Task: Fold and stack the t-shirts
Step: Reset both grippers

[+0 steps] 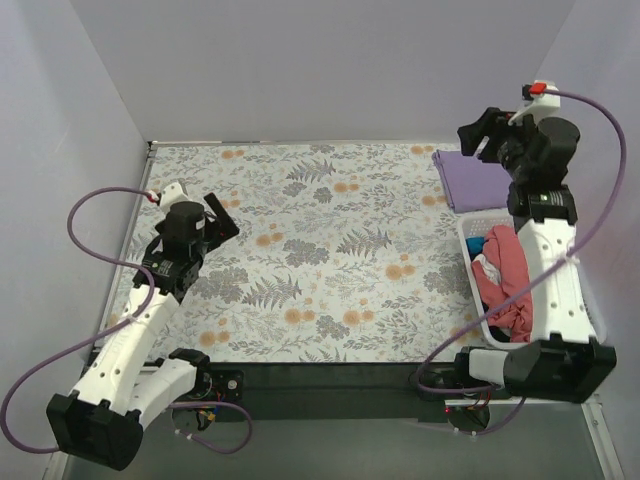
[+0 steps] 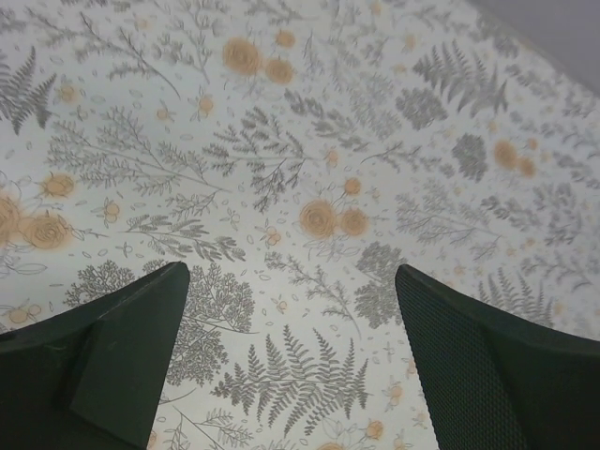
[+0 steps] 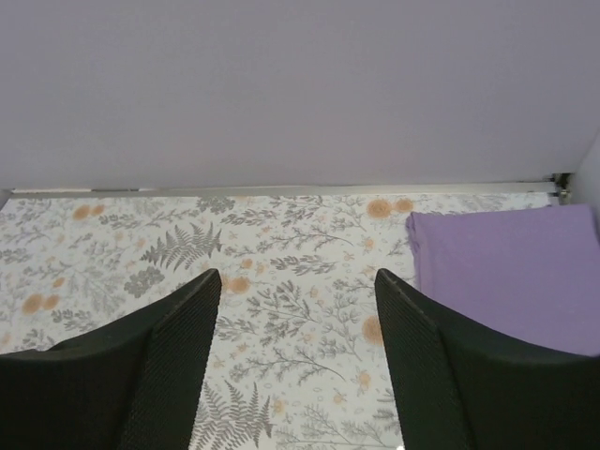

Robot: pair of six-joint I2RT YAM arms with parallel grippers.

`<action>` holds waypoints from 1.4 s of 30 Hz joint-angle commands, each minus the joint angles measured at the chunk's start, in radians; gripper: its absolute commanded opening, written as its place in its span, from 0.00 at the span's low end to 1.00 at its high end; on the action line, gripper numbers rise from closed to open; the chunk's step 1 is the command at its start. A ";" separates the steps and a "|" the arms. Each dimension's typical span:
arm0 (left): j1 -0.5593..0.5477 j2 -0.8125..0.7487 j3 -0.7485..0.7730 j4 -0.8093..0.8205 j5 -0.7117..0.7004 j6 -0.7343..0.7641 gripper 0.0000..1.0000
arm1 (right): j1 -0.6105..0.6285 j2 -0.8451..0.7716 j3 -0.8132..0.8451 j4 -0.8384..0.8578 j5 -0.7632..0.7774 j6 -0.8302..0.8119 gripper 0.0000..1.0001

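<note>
A folded lavender t-shirt (image 1: pixel 468 180) lies flat at the table's far right corner; it also shows at the right of the right wrist view (image 3: pixel 511 272). A coral-pink t-shirt (image 1: pixel 503 278) lies crumpled in the white basket (image 1: pixel 470 222) at the right edge, with bits of white and blue cloth beside it. My right gripper (image 1: pixel 478 132) is open and empty, held above the table just left of the lavender shirt (image 3: pixel 298 281). My left gripper (image 1: pixel 222 216) is open and empty over the bare floral tablecloth at the left (image 2: pixel 291 272).
The floral tablecloth (image 1: pixel 320 240) covers the table. Grey walls close in the back and both sides. The right arm stands over the basket and hides part of it. Purple cables loop from both arms.
</note>
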State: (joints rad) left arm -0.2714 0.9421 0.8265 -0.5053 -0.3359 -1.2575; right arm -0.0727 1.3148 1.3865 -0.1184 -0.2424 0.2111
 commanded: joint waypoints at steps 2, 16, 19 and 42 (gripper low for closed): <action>-0.002 -0.109 0.206 -0.148 -0.113 0.047 0.93 | -0.006 -0.303 -0.162 -0.136 0.132 -0.058 0.79; -0.031 -0.223 0.510 -0.374 -0.440 0.041 0.98 | 0.229 -0.966 -0.435 -0.173 0.586 -0.208 0.98; -0.038 -0.246 0.445 -0.352 -0.433 0.015 0.98 | 0.231 -1.002 -0.464 -0.126 0.549 -0.246 0.98; -0.045 -0.448 0.076 0.002 -0.285 0.070 0.98 | 0.254 -1.100 -0.560 -0.107 0.470 -0.280 0.99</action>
State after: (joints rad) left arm -0.3119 0.4721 0.9218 -0.5709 -0.6441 -1.2133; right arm 0.1738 0.2382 0.8394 -0.2733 0.2321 -0.0566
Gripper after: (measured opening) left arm 0.982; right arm 0.983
